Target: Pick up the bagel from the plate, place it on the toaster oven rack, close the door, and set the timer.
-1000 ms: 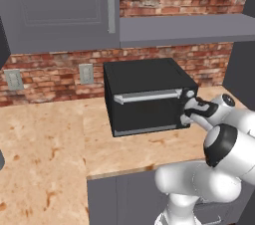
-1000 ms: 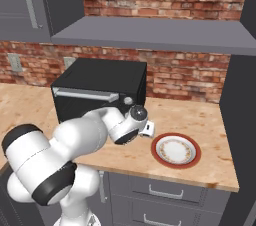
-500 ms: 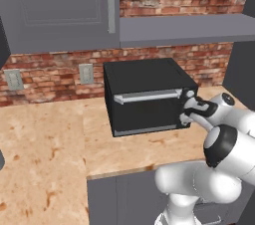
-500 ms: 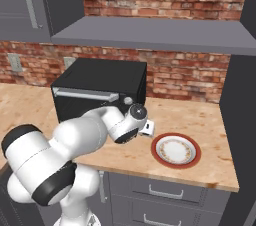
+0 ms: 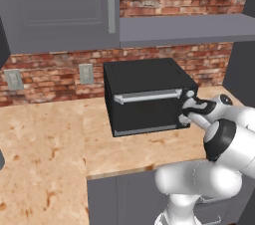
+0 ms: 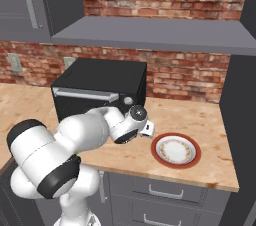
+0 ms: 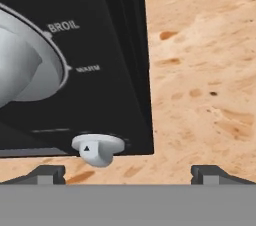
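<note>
Jaws are spread wide, nothing held, right at the black box-shaped toaster oven (image 5: 147, 97); door's shut, so the small silver timer knob (image 7: 97, 149) probably gets pinched next.

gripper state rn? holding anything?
Gripper: open, jaws wide apart, holding nothing; it sits at the knob panel of the black box-shaped toaster oven, near the small lowest silver knob.

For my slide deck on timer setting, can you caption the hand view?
Open jaws face the toaster oven control panel, a small white knob low on it, above the speckled counter.
</note>
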{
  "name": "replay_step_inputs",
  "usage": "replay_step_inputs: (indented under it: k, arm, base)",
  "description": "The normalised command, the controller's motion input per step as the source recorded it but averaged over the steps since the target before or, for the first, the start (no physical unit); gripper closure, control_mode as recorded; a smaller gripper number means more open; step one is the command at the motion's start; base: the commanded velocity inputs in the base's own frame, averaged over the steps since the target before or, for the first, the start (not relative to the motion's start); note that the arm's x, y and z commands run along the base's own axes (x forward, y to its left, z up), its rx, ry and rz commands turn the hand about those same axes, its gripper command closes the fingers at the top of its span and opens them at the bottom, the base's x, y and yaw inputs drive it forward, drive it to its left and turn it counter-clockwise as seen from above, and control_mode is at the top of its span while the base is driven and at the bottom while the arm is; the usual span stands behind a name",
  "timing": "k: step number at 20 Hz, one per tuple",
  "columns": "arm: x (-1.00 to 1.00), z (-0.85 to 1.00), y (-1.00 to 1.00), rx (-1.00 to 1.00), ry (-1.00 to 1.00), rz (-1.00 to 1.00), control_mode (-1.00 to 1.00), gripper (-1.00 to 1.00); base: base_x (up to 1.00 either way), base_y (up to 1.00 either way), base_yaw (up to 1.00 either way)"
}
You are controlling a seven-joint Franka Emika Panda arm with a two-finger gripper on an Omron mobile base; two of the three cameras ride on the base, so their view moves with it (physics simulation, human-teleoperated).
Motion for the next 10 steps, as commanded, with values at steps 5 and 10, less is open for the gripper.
replay_step_inputs:
  k: [5, 10]
  arm:
    - [0.27, -0.05, 0.0, 0.0, 0.0, 0.0, -1.0, -1.0]
    - [0.34, -0.08, 0.0, 0.0, -0.01, 0.0, -1.0, -1.0]
  base:
    - [0.0, 0.0, 0.0]
    - [0.0, 0.0, 0.0]
